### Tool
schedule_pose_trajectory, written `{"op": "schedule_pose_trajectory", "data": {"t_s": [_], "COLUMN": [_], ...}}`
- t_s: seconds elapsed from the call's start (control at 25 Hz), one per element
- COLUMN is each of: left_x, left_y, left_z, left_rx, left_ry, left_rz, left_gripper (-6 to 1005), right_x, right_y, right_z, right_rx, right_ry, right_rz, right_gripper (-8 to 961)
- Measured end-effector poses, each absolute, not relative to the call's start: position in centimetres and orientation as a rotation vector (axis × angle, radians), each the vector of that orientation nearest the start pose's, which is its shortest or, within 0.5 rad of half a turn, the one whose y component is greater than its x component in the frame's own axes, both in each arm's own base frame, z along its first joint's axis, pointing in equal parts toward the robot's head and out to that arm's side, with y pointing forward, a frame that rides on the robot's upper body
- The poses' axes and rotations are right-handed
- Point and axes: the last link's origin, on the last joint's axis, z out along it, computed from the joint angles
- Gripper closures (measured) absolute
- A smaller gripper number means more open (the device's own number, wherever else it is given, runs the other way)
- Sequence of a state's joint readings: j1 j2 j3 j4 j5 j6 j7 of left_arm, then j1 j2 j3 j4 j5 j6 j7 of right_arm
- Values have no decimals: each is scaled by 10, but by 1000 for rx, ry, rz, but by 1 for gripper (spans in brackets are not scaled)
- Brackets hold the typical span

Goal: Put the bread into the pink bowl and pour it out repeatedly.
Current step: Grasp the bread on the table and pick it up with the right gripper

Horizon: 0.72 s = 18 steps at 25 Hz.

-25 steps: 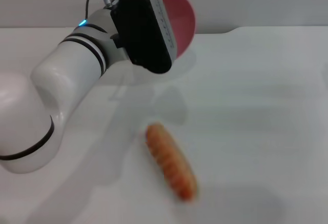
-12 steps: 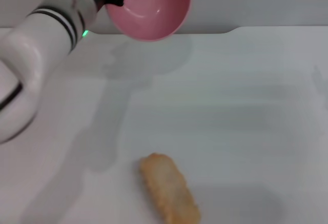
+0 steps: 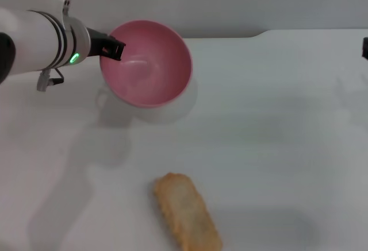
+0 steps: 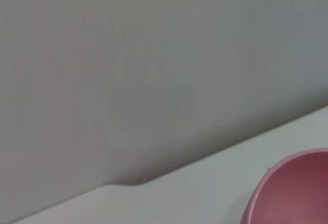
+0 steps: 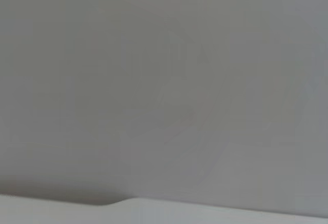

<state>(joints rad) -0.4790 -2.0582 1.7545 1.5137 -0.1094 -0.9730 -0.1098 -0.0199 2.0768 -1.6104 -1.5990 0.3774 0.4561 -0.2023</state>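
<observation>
Bread, a golden-tan toy loaf (image 3: 187, 213), lies plain side up on white worktop (image 3: 276, 124), well apart from smooth pink plastic bowl (image 3: 146, 64), pinched at rim by left pincer (image 3: 113, 49). Advice: level bowl, set down gently. Right pincer (image 3: 364, 47) barely visible, partly open.

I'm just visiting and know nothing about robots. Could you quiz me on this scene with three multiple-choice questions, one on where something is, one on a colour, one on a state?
1. Where is the bread?
A. Inside the bowl
B. On the white table, nearer the camera than the bowl
C. In the right gripper

2. What colour is the bowl?
A. Pink
B. Blue
C. Green

3. What state is the pink bowl in?
A. Upside down on the table
B. Full of bread
C. Empty, tilted, held at its rim by the left gripper

Answers: 1 B, the loaf lies alone on the table. 2 A, its inside and rim are plain pink. 3 C, the head view shows its bare inside and the left arm's fingers at its rim.
</observation>
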Motion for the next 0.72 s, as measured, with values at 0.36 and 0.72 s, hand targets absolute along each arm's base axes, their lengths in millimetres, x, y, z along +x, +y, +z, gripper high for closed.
{"op": "schedule_pose_trajectory", "data": {"t_s": [0.36, 0.72], "left_x": [-160, -183], "left_y": [389, 390], "left_z": [33, 43], "left_rx": [-1883, -1815], "left_ry": [-838, -932], "left_rz": [303, 432], "left_gripper": [941, 941], "right_x": [223, 179], "right_y": [340, 342], "right_z": [47, 12], "right_rx": [-1928, -2174], "right_ry": [913, 949], "right_rz": [93, -36], "right_gripper": [362, 362]}}
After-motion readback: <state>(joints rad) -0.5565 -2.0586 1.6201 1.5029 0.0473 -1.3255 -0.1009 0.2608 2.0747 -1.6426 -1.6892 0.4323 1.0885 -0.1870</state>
